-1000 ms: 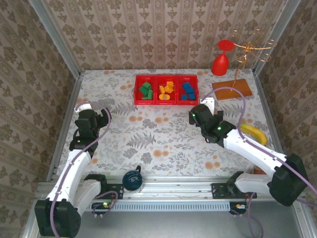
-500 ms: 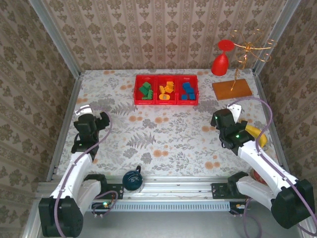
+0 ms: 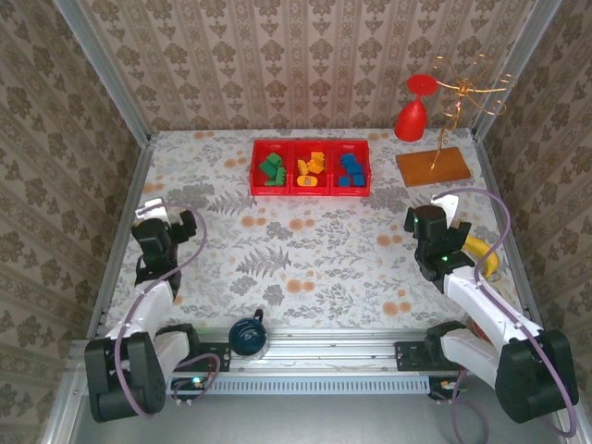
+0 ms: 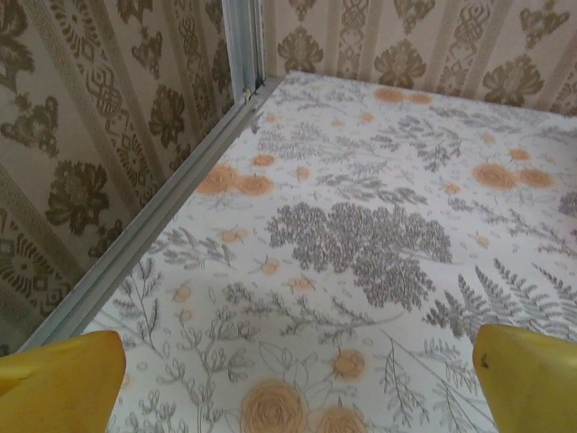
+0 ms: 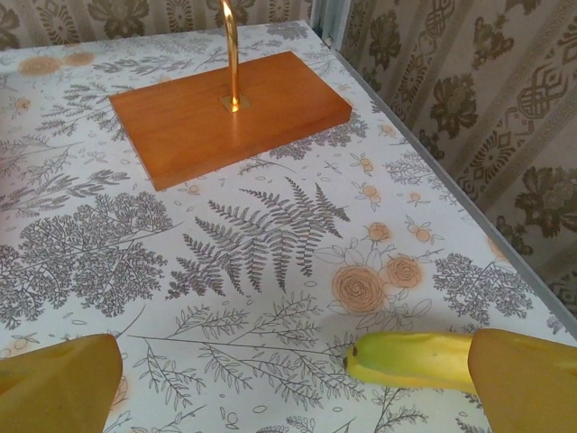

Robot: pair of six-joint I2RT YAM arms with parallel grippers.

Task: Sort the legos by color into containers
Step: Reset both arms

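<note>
Saw legos (image 3: 314, 168) sorted by color in red tray (image 3: 310, 143); found L gripper (image 4: 293, 392) spread wide, R gripper (image 5: 288, 379) spread nr banana (image 5: 406, 359).

The right claw (image 5: 288, 388) stands wide apart, its yellow fingers (image 5: 54, 386) in the two bottom corners of the frame with bare flowered counter (image 5: 270, 234) between them. A banana (image 5: 410, 359) lies at lower right, its far end hidden behind the right finger. In the upper middle an orange-brown board (image 5: 225, 117) lies flat, a brass rod (image 5: 232, 54) rising from its centre. Patterned wallpaper (image 5: 469, 90) fills the upper right, beside a metal post (image 5: 326, 16).
</note>
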